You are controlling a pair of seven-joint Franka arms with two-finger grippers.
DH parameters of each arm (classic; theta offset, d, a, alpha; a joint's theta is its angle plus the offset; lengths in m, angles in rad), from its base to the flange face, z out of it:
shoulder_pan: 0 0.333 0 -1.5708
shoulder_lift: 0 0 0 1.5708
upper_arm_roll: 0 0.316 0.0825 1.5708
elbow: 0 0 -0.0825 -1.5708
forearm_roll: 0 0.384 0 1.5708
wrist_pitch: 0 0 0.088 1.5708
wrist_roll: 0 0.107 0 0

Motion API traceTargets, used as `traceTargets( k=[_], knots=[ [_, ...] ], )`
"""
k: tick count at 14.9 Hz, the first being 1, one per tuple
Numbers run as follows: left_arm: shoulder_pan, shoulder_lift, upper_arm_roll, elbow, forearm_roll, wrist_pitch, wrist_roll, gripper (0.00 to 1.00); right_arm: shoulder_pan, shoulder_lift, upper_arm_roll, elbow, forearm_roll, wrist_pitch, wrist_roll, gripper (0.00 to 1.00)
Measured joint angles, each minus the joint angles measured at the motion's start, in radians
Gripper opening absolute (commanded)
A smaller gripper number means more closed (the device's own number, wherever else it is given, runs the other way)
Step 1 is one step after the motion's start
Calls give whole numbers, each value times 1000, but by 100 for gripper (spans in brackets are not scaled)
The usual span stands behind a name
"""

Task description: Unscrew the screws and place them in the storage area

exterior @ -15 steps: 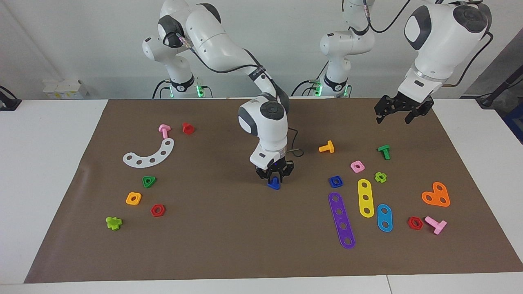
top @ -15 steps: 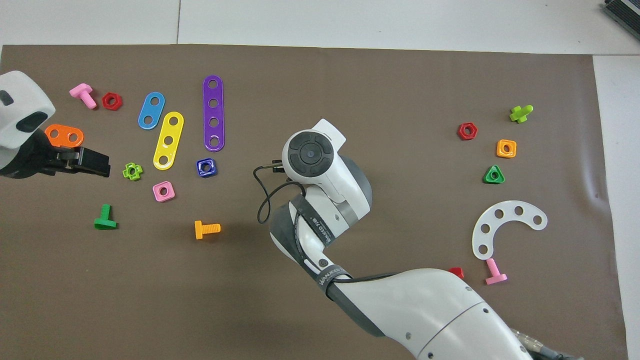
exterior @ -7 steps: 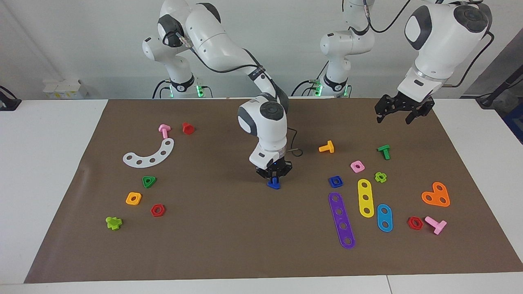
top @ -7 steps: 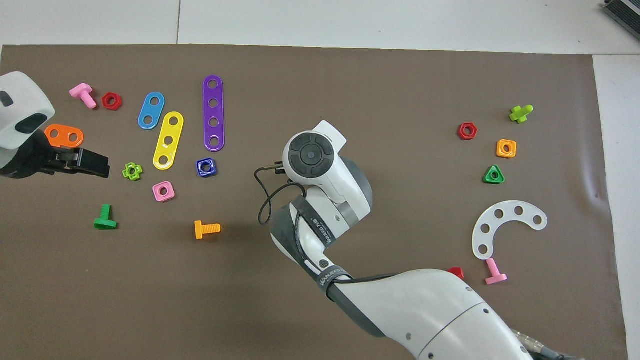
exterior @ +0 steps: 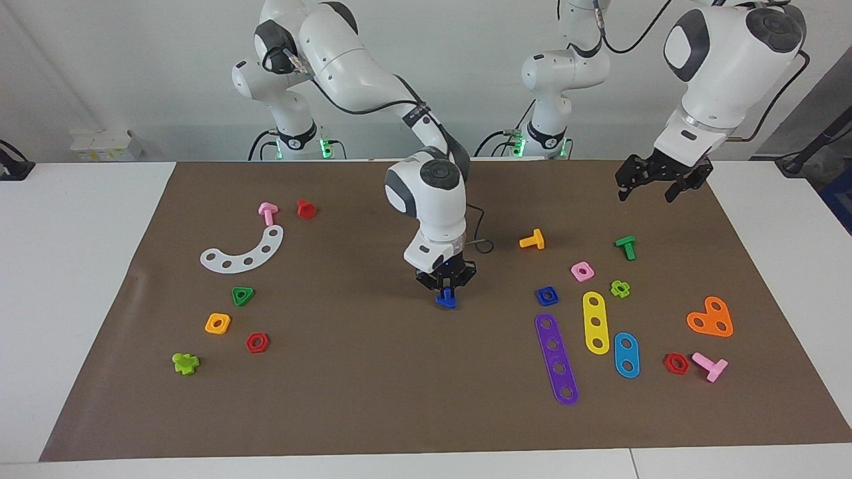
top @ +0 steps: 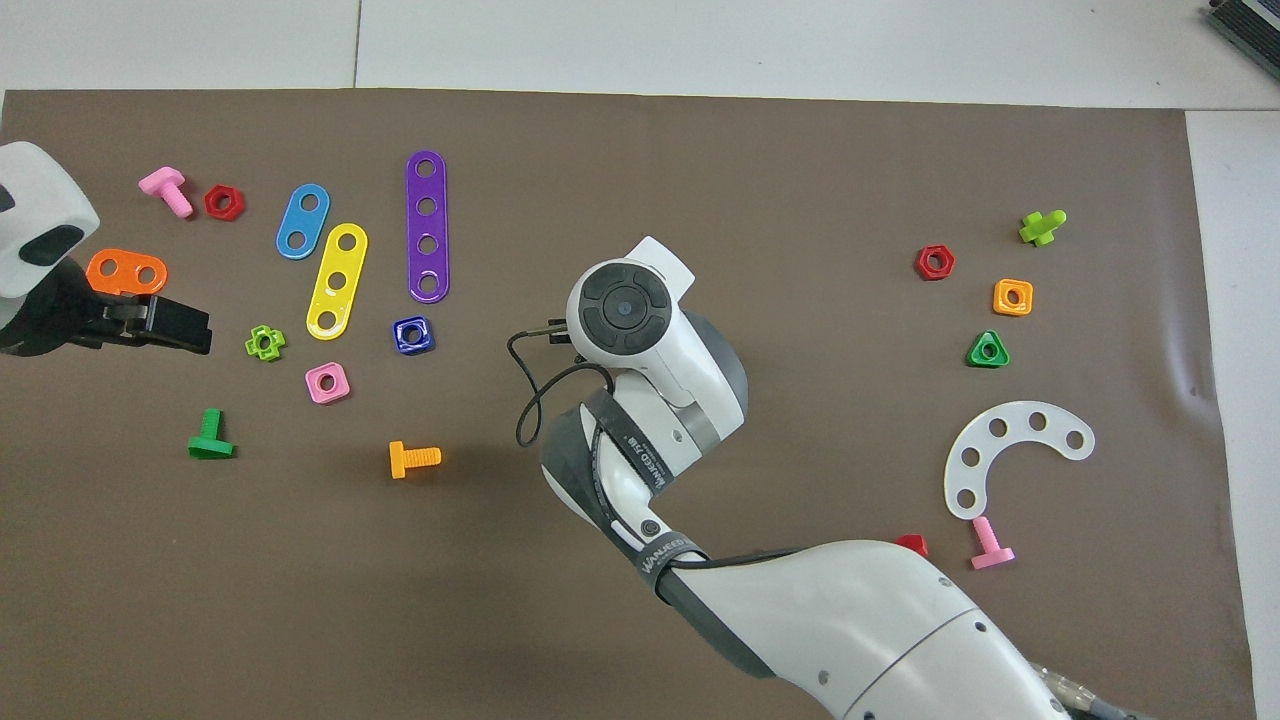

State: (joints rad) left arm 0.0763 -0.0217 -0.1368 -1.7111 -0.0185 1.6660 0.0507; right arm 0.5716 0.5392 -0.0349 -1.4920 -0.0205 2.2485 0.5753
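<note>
The dark-blue bolt (exterior: 446, 300) stands head down at the middle of the brown paper mat (exterior: 373, 392), at or just above its surface. My right gripper (exterior: 447, 291) points straight down over it and is shut on its shaft. In the overhead view the right arm's wrist (top: 622, 305) hides both the gripper and the bolt. My left gripper (exterior: 655, 189) hangs open and empty in the air over the mat's corner at the left arm's end; it also shows in the overhead view (top: 190, 330).
Toward the left arm's end lie a blue square nut (exterior: 547, 296), purple (exterior: 556, 359), yellow (exterior: 596, 322) and blue strips, an orange bolt (exterior: 532, 239) and a green bolt (exterior: 626, 247). Toward the right arm's end lie a white curved plate (exterior: 243, 251) and several nuts.
The right arm has risen slightly, with the bolt staying almost in place under the gripper. The left gripper has drifted a little toward the left arm's end of the table.
</note>
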Motion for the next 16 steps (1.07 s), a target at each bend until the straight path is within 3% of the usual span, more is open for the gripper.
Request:
traceTargets(
  k=[4,7,12,16],
  knots=[
    [0,0,0,0,0,0,0,100,-171,-187,0,-131,1,-65,-126,0],
    [0,0,0,0,0,0,0,100,-289,-273,0,-274,55,-67,-274,0],
    [0,0,0,0,0,0,0,100,-442,-311,0,-505,156,92,-528,0],
    [0,0,0,0,0,0,0,100,-453,-308,1,-593,157,192,-549,0]
  ],
)
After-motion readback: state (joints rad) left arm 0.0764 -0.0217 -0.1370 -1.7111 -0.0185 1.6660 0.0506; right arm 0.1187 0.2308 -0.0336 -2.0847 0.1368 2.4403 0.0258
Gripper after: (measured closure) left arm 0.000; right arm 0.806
